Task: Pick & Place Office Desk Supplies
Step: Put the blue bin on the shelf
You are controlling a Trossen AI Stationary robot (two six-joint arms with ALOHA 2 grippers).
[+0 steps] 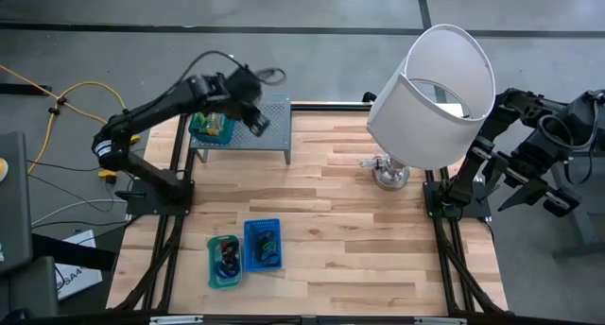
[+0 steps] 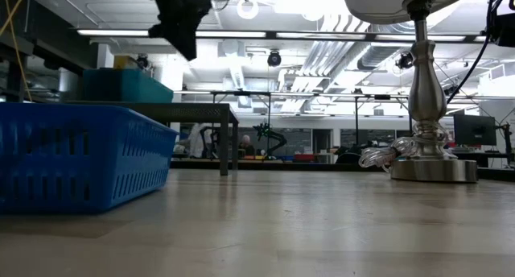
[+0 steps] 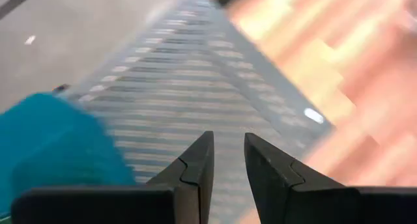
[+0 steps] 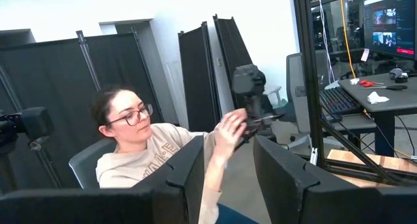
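While the left claw (image 1: 255, 117) is held up in the air over the grey rack (image 1: 269, 127), its two dark fingers (image 3: 195, 168) are kept a little apart, and nothing is pinched between them. In the left wrist view the rack's rows of small holes are seen below the fingers, with a teal shape at one side.

Three small trays are counted on the desk (image 1: 359, 240). One teal tray (image 1: 211, 127) is set on top of the rack, and small yellow-green and blue things are seen in it. A second teal tray (image 1: 224, 262) and one blue tray (image 1: 263, 244) are laid side by side, touching, near the front edge of the desk. Dark loops and small blue things are seen in both, but they are too small to be counted.

One lamp (image 1: 433, 94) with a big white shade is stood on the right half of the desk.

The right claw (image 1: 558, 188) is held off the desk's right side. Its fingers (image 4: 189, 175) are spread a little, and nothing is held. A seated person (image 4: 150, 152) with a raised hand is seen past them.

No writing can be read on the trays or the rack.
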